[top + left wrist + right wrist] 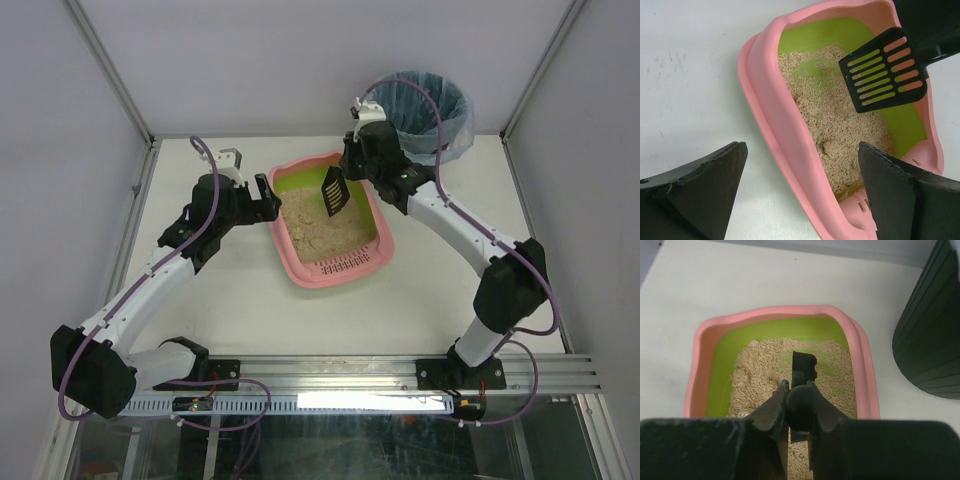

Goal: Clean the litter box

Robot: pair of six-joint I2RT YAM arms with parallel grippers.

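The right end effector [800, 405], pinching a black slotted plastic scoop [887, 70], should skim shallowly inside the pink plastic litter box [300, 270].

White arms [150, 280], black joints [505, 290], looping purple cables [438, 130].

No readable text.
No lettering, number, brand or label can be made out in any of the three views, whether on the litter box [340, 275], the scoop [334, 192] or the bin [452, 125].
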